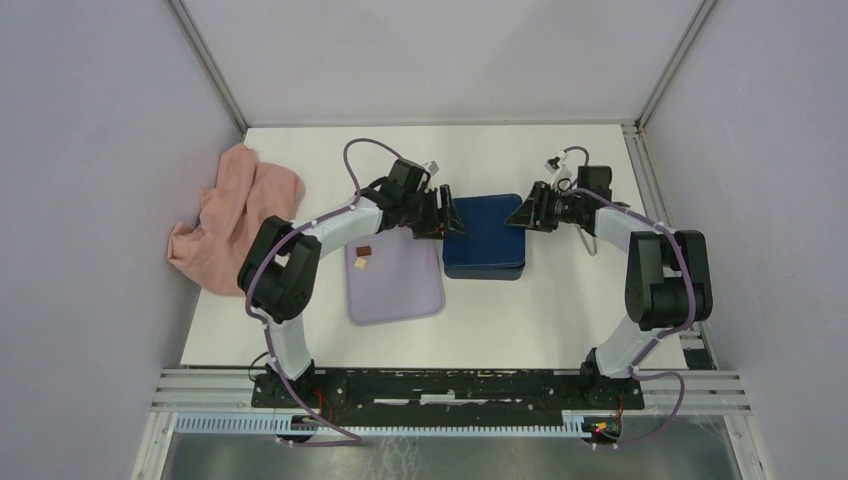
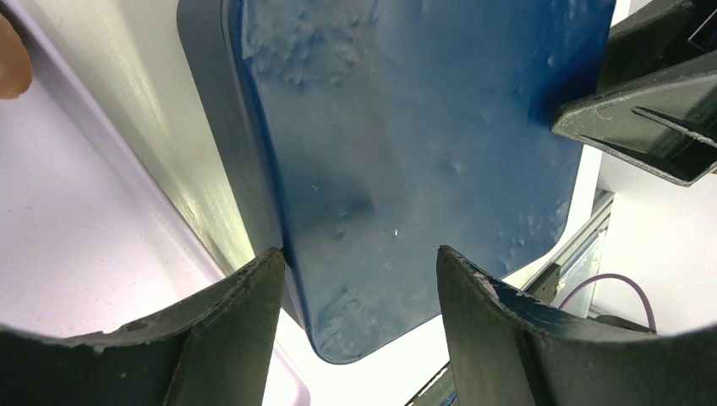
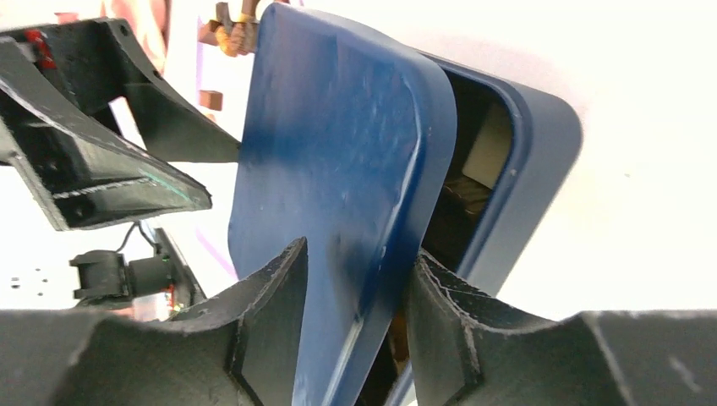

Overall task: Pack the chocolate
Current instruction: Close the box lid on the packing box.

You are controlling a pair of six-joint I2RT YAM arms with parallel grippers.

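Note:
The dark blue box [image 1: 485, 240] lies mid-table with its lid [image 3: 338, 152] tilted up off the base [image 3: 541, 144]. Through the gap I see a cream chocolate [image 3: 486, 144] and dark pieces [image 3: 461, 199] inside. My right gripper [image 3: 359, 254] is open at the box's right edge [image 1: 520, 215], its fingers straddling the lid's rim. My left gripper [image 2: 359, 262] is part shut on the box's back left corner, holding it steady. A brown chocolate [image 1: 364, 249] and a cream one [image 1: 360, 263] lie on the lilac tray [image 1: 395, 285].
A crumpled pink cloth [image 1: 235, 215] lies at the table's left edge against the wall. The tray sits right beside the box, with its rim [image 2: 169, 220] next to my left finger. Enclosure walls stand on three sides.

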